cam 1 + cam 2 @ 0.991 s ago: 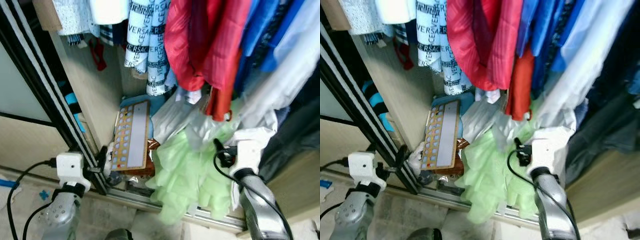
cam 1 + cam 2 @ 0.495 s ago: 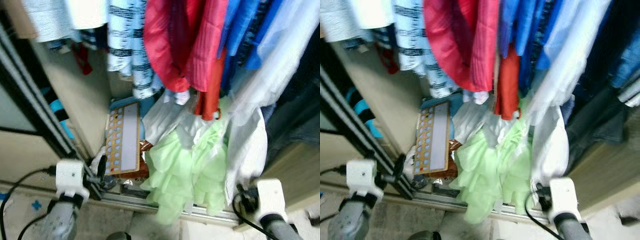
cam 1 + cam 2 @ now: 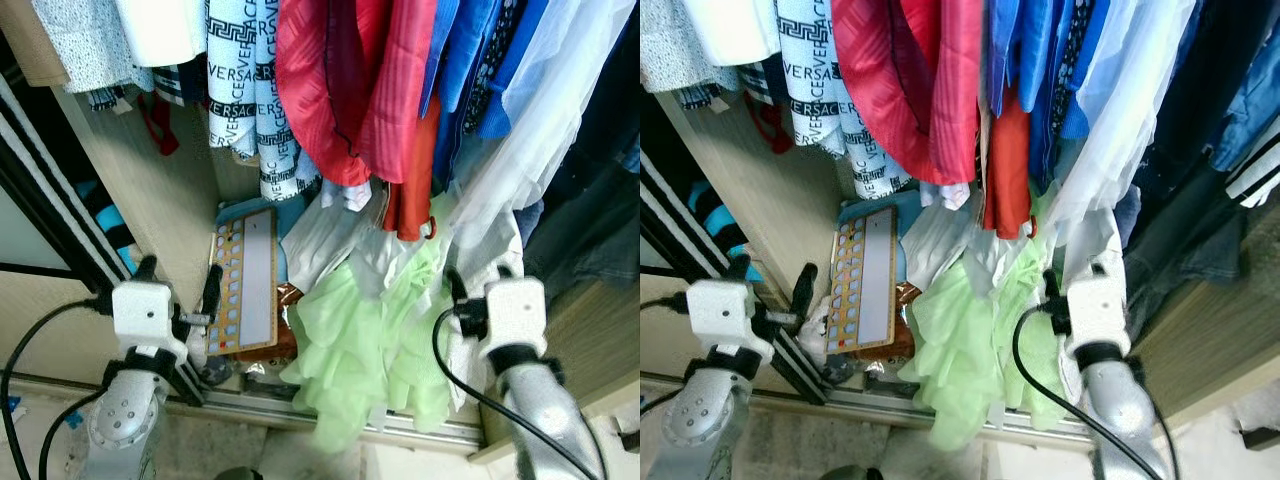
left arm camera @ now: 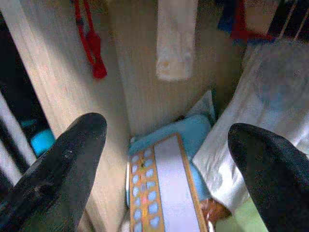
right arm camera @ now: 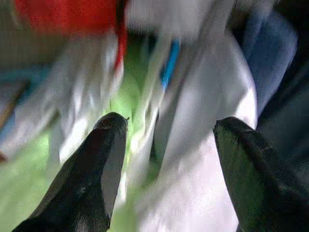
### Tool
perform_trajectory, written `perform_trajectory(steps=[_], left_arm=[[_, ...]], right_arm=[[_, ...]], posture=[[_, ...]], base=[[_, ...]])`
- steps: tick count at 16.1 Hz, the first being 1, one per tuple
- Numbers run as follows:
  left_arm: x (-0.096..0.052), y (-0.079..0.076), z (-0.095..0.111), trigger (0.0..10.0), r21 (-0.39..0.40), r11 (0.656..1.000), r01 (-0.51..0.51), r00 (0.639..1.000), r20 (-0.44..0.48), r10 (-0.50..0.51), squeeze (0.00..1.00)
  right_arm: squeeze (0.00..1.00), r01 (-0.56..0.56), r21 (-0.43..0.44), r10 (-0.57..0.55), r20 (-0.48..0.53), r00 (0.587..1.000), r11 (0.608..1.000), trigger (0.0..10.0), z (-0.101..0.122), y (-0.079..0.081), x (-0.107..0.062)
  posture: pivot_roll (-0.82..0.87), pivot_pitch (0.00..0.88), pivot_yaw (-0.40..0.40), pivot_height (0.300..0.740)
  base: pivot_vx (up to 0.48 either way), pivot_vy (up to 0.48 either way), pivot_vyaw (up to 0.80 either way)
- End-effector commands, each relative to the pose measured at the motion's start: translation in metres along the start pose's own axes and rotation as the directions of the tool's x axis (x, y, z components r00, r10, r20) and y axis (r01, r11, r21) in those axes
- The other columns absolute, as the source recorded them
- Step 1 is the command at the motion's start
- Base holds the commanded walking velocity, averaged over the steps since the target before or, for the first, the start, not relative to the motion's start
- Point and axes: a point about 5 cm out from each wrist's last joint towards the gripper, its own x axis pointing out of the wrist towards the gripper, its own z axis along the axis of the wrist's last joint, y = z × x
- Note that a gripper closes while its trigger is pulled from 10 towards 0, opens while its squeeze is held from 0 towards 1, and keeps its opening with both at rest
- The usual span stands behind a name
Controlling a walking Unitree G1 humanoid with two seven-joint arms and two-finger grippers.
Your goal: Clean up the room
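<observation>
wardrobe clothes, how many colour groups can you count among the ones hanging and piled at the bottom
Red hanging garments: 1 group
Blue hanging shirts: 1 group
White-and-black patterned hanging cloth: 1
White sheer hanging garment: 1
Pale green ruffled fabric pile: 1
Dark hanging clothes: 1
Total: at least 6 colour groups; the pieces within each overlap too much to separate.

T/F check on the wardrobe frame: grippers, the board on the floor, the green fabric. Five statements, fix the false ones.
1. The left gripper is open. True.
2. The right gripper is shut on the red garment. False: its fingers are spread, holding nothing.
3. The board with holes leans in the wardrobe's bottom. True.
4. The green fabric hangs from the rail. False: it lies piled at the bottom, spilling over the door track.
5. The board lies to the robot's right of the green fabric. False: it is to its left.
</observation>
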Motion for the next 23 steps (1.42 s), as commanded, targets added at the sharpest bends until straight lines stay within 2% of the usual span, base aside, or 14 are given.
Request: perform_trajectory(steps=[1, 3, 6, 11, 13, 15, 17, 19, 23], left_arm=[[-0.002, 0.006, -0.002, 10.0, -0.024, 0.999, -0.039, 0.999, -0.009, 0.039, 0.00], [-0.002, 0.004, 0.001, 10.0, -0.035, 0.998, -0.045, 0.999, -0.007, 0.044, 0.00], [-0.001, 0.000, 0.006, 10.0, -0.007, 0.998, -0.055, 0.998, 0.022, 0.055, 0.00], [-0.006, 0.003, 0.011, 10.0, -0.027, 0.997, -0.068, 0.996, 0.047, 0.069, 0.00], [-0.002, -0.007, 0.012, 10.0, -0.071, 0.997, 0.043, 0.998, 0.046, -0.040, 0.00], [-0.002, -0.007, 0.013, 10.0, -0.067, 0.996, 0.051, 0.998, 0.049, -0.048, 0.00], [0.001, -0.002, 0.018, 10.0, -0.056, 0.996, 0.063, 0.996, 0.063, -0.059, 0.00], [0.005, 0.001, 0.020, 10.0, -0.028, 0.999, 0.020, 0.997, 0.073, -0.018, 0.00], [0.007, -0.003, 0.022, 10.0, -0.049, 0.998, 0.029, 0.997, 0.078, -0.025, 0.00]], right_arm=[[0.00, 0.031, -0.007, -0.031, 0.041, 0.999, 0.999, 10.0, 0.004, -0.005, 0.004], [0.00, 0.001, 0.005, -0.002, 0.085, 0.996, 1.000, 10.0, 0.015, -0.001, 0.008], [0.00, -0.028, 0.046, 0.023, 0.116, 0.993, 0.999, 10.0, 0.029, 0.004, 0.013], [0.00, -0.055, 0.027, 0.049, 0.186, 0.981, 0.998, 10.0, 0.048, -0.001, 0.015], [0.00, -0.053, 0.030, 0.047, 0.180, 0.983, 0.998, 10.0, 0.048, -0.004, 0.020], [0.00, -0.054, 0.029, 0.048, 0.180, 0.983, 0.998, 10.0, 0.048, -0.004, 0.020], [0.00, -0.036, 0.092, 0.022, 0.148, 0.989, 0.995, 10.0, 0.045, -0.003, 0.016], [0.00, -0.034, 0.116, 0.020, 0.123, 0.992, 0.993, 10.0, 0.040, 0.001, 0.014], [0.00, -0.039, 0.133, 0.022, 0.124, 0.992, 0.990, 10.0, 0.041, 0.003, 0.016]], posture=[[-0.08, 0.000, 0.016, 0.740], [-0.08, 0.000, 0.014, 0.740], [-0.08, 0.000, 0.010, 0.740], [-0.07, 0.000, -0.012, 0.740], [-0.07, 0.000, -0.018, 0.740], [-0.07, 0.000, -0.018, 0.740], [-0.08, 0.000, -0.006, 0.740], [-0.08, 0.000, -0.005, 0.740], [-0.08, 0.000, 0.002, 0.740]], base=[[0.000, 0.000, 0.00], [0.000, 0.000, 0.00], [0.000, 0.000, 0.00], [0.000, 0.000, 0.00], [0.000, 0.000, 0.00], [0.000, 0.000, 0.00], [0.000, 0.000, 0.00], [0.000, 0.000, 0.00], [0.000, 0.000, 0.00]])
